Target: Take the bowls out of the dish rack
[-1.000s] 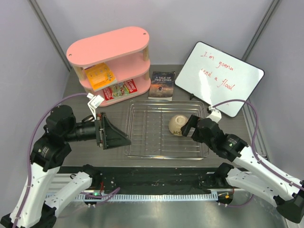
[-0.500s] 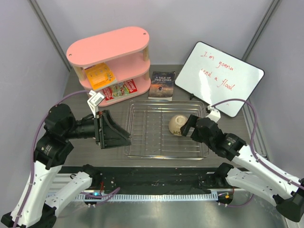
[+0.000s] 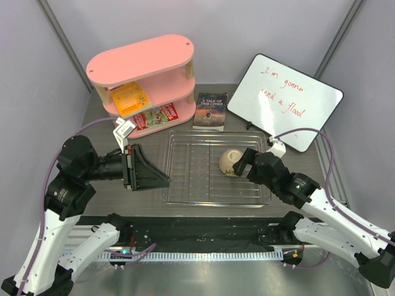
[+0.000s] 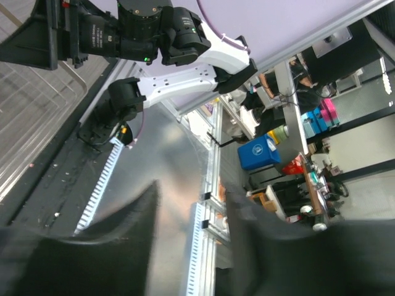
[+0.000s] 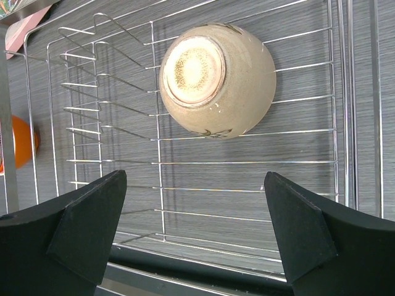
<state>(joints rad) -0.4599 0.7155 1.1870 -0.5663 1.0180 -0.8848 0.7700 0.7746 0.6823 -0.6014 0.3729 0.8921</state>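
A beige-tan bowl (image 3: 231, 161) lies on its side in the right half of the dish rack (image 3: 191, 179), its base ring facing my right wrist camera (image 5: 217, 80). My right gripper (image 3: 245, 163) hangs just to the right of that bowl, open wide, with nothing between its fingers (image 5: 86, 228). Part of an orange bowl (image 5: 18, 143) shows past the far end of the dish rack (image 5: 92, 123). My left gripper (image 3: 148, 172) hovers left of the rack, pointing right. In the left wrist view its blurred fingers (image 4: 123, 240) stand apart with nothing between them.
A pink oval shelf unit (image 3: 145, 80) with packets stands at the back left. A book (image 3: 211, 110) lies behind the rack and a whiteboard (image 3: 285, 102) leans at the back right. The metal frame rail (image 3: 203, 246) runs along the near edge.
My left gripper has lifted and turned slightly, and its jaws have narrowed. The right gripper and the beige-tan bowl have hardly moved.
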